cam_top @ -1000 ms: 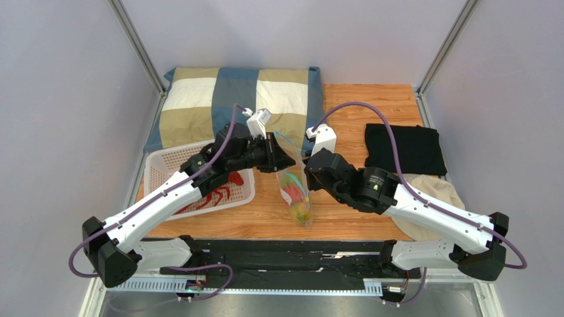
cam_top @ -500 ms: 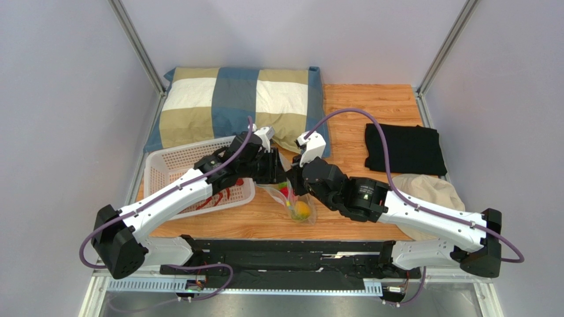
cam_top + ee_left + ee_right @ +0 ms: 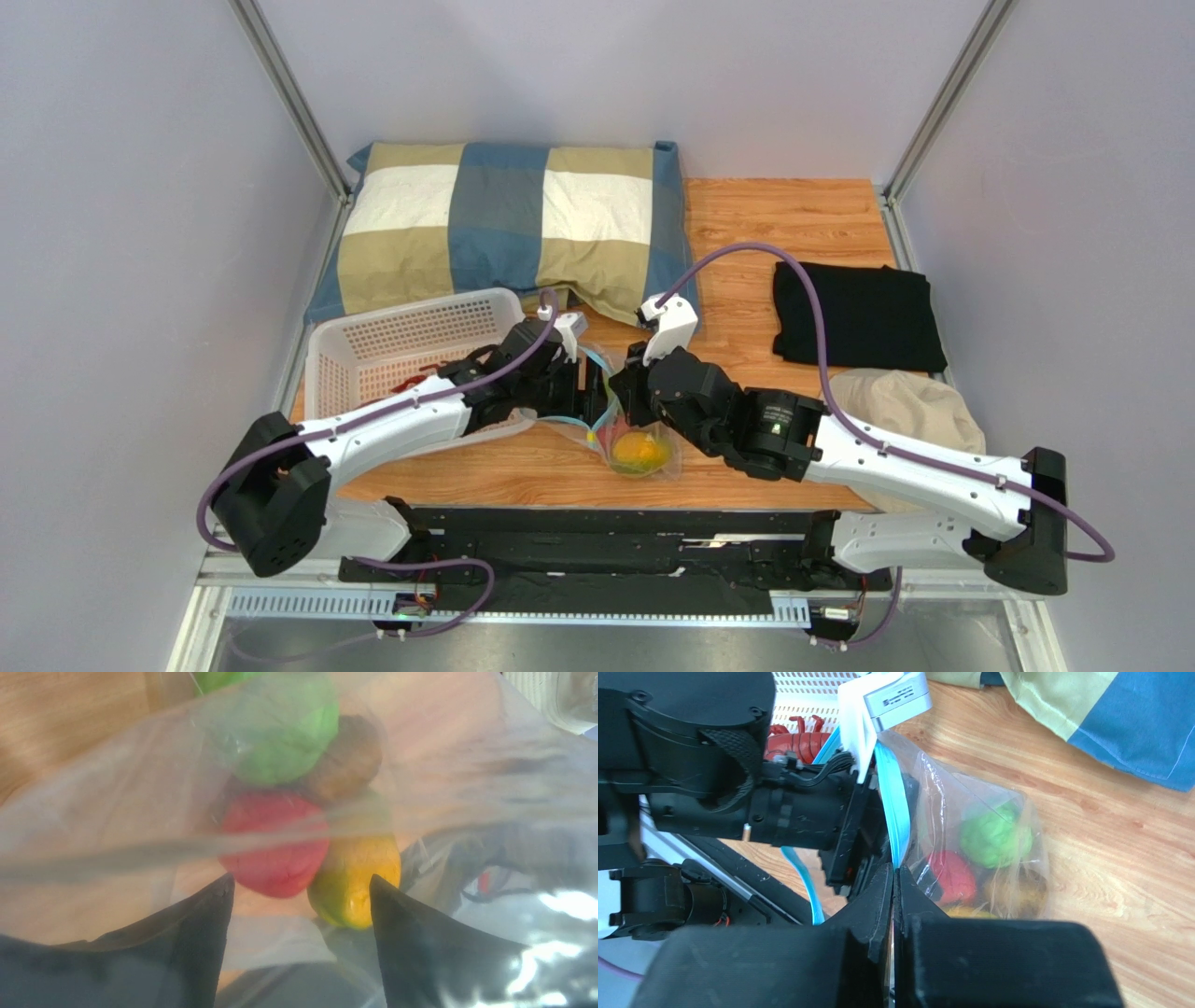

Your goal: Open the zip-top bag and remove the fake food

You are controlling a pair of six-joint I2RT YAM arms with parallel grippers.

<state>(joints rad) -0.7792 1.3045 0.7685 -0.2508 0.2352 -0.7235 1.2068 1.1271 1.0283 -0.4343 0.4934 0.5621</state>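
The clear zip-top bag lies on the wooden table between the two arms, its mouth held up. My right gripper is shut on its light blue zipper strip. My left gripper is open at the bag's mouth, its fingers spread wide with only plastic film around them. Just past its tips, inside the bag, sit the fake food: a red strawberry, a yellow-orange mango, a green leafy ball and a brownish piece. A red lobster lies in the basket.
The white perforated basket stands left of the bag. A striped pillow lies at the back. A black cloth and a beige cloth lie on the right. The rail with the arm bases runs along the near edge.
My left arm has come down and nearer. The bag, hanging upright a second ago, now rests on the table. My left gripper has opened; the right stays shut on the zipper strip.
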